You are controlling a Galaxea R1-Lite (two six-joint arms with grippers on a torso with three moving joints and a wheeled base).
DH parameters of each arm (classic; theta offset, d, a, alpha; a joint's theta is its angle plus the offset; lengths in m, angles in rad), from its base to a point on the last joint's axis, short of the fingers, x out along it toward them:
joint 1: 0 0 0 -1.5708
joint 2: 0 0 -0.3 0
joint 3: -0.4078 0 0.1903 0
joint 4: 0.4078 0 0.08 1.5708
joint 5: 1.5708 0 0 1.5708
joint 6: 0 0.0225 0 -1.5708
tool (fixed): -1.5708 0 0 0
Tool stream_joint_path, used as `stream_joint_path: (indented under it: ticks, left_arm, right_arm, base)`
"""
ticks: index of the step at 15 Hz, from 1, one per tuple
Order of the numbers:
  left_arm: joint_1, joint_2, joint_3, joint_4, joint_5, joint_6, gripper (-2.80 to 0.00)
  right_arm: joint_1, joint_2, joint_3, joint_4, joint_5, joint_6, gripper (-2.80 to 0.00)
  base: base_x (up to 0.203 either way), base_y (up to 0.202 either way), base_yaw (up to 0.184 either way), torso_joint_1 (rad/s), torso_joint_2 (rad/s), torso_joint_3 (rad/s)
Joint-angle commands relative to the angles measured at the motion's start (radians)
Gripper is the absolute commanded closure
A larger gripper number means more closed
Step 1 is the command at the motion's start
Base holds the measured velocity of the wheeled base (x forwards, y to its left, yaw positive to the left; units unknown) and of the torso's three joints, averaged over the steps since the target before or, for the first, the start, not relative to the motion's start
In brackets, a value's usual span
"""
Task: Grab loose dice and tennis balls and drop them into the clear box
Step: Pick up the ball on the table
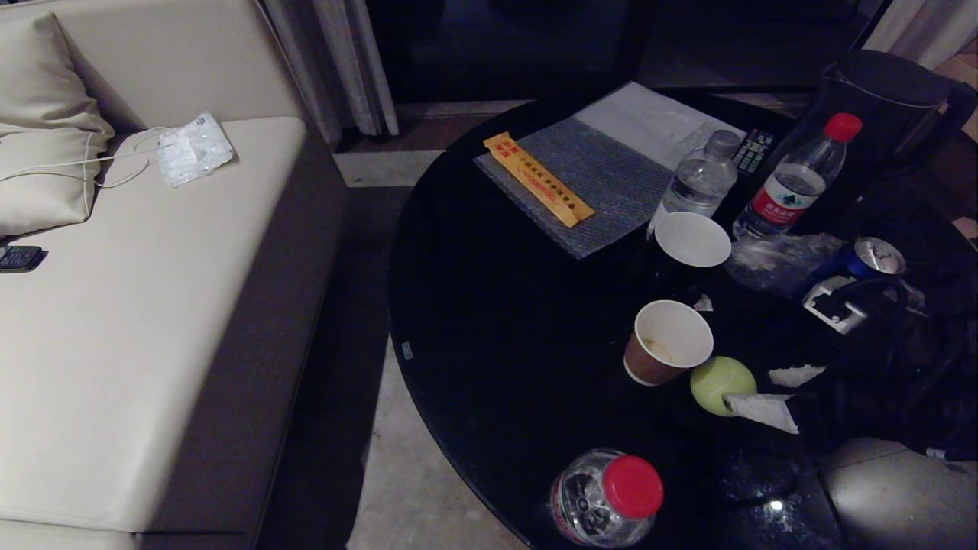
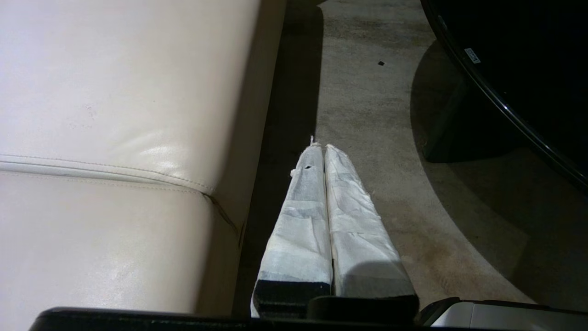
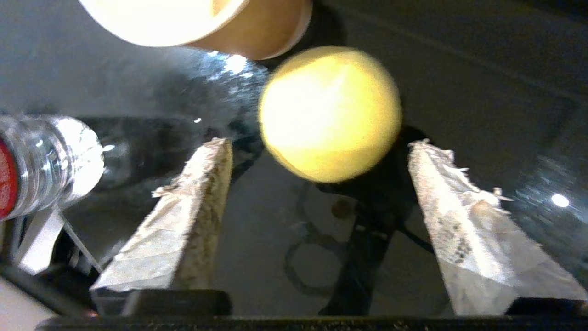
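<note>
From the head, a fuzzy round tennis ball (image 1: 718,382) lies on the glossy black table (image 1: 497,321) just beside a paper cup (image 1: 667,342), the right gripper (image 1: 764,393) against it. Left wrist: the left gripper (image 2: 320,148), tape-wrapped fingers pressed together, hangs over the floor (image 2: 367,105) beside a leather sofa (image 2: 115,115). Right wrist: spread fingers (image 3: 193,184) flank the ball, untouched, a ribbed clear bottle (image 3: 50,161) nearby.

This looks like a room in a home or hotel. A soft cream sofa (image 1: 153,321) with a pillow (image 1: 46,122) sits beside a round black table (image 1: 489,321). Curtains (image 1: 336,69) hang behind. The table holds paper cups (image 1: 668,341), water bottles (image 1: 798,177) and a kettle (image 1: 879,107).
</note>
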Motion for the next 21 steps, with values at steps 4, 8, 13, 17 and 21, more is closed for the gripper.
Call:
stream_joint_path:
  ticks: [4, 8, 13, 17, 21]
  left_arm:
    - [0.0, 0.002, 0.002, 0.0, 0.0, -0.001, 0.0]
    - [0.0, 0.002, 0.002, 0.0, 0.0, -0.001, 0.0]
    - [0.0, 0.002, 0.002, 0.0, 0.0, -0.001, 0.0]
    - [0.0, 0.002, 0.002, 0.0, 0.0, -0.001, 0.0]
    - [0.0, 0.002, 0.002, 0.0, 0.0, -0.001, 0.0]
  right_arm:
    - [0.006, 0.082, 0.0, -0.033, 0.017, -0.056, -2.8]
    - [0.007, 0.134, 0.009, -0.127, 0.015, -0.073, -2.8]
    - [0.011, 0.175, 0.009, -0.205, 0.009, -0.073, -2.8]
    - [0.01, 0.187, 0.009, -0.207, 0.007, -0.073, -2.8]
    - [0.01, 0.197, 0.009, -0.212, 0.007, -0.074, 0.0]
  base:
    - [0.0, 0.0, 0.0, 0.0, 0.0, 0.0]
    - [0.0, 0.0, 0.0, 0.0, 0.0, 0.0]
    - [0.0, 0.0, 0.0, 0.0, 0.0, 0.0]
    - [0.0, 0.0, 0.0, 0.0, 0.0, 0.0]
    - [0.0, 0.0, 0.0, 0.0, 0.0, 0.0]
